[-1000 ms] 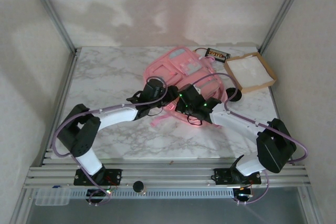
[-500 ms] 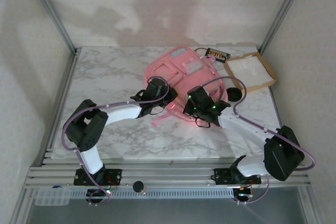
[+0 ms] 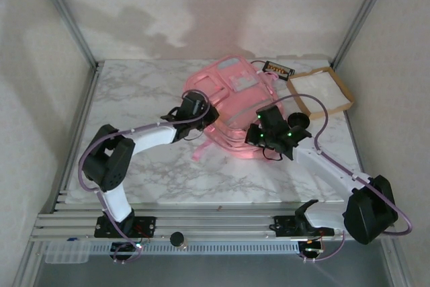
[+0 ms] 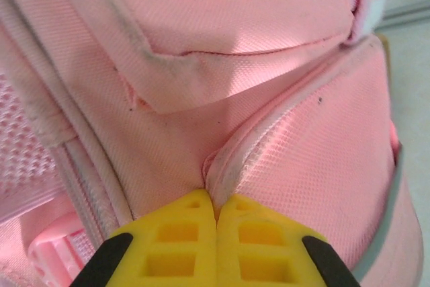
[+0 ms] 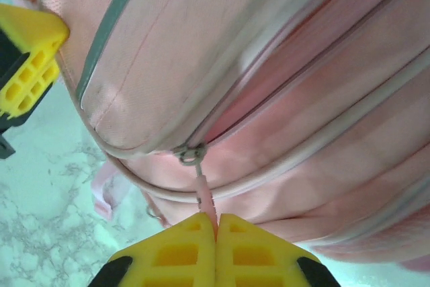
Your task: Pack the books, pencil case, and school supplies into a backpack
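**Left claw**: the yellow fingers were pressed together and pinched a raised piped seam of the backpack.

**Right claw**: the fingers were likewise closed. They pinched the thin pink zip pull, which hung from a small metal slider ring at the end of a zip line.

**Fabric near the claws:** the cloth was a finely woven, glossy pink. It was padded into puffy panels edged with pale piping.
- The left wrist view showed an open-weave mesh panel and grey soiling along a strap edge.
- The right wrist view showed a grey-green trim line bordering one rounded pocket, with several parallel seams curving past it.

**Backpack from above:** the backpack occupied the far middle of the marble surface.
- The left claw was at its left side.
- The right claw was at its near right side.
- A pale grey-blue patch marked the bag's far face.
- Pink straps trailed off its near edge onto the surface.

**Other objects:** a dark electronic display with orange digits lay just beside the bag's far right corner. The brown tray with a white inside lay to the right of that.
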